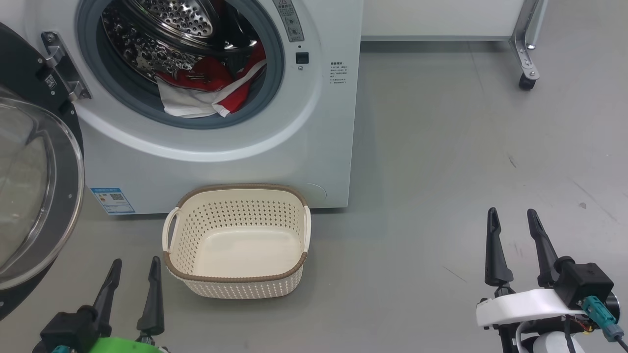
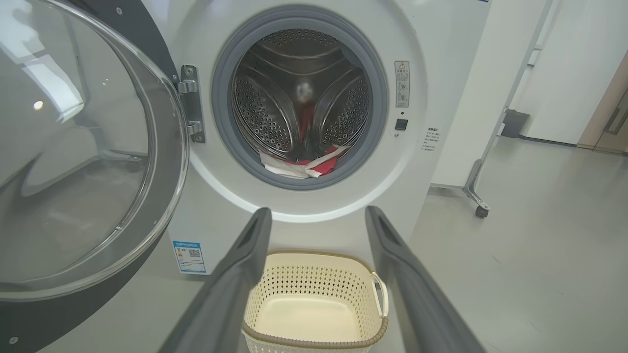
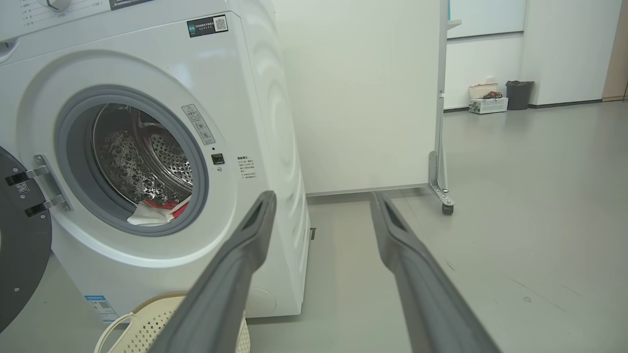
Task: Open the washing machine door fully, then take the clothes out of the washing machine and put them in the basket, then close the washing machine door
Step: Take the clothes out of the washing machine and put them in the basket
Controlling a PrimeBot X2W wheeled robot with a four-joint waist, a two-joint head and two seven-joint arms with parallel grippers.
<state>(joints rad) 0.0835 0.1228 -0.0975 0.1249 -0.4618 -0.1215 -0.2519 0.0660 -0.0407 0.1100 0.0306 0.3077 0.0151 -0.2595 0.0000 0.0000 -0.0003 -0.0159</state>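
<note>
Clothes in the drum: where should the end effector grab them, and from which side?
Pinch the bunched red-and-white fold of the clothes nearest the opening, where it spills onto the grey seal. Come straight in from the front, probably slightly right of centre: the washing machine door hangs open on the left.
</note>
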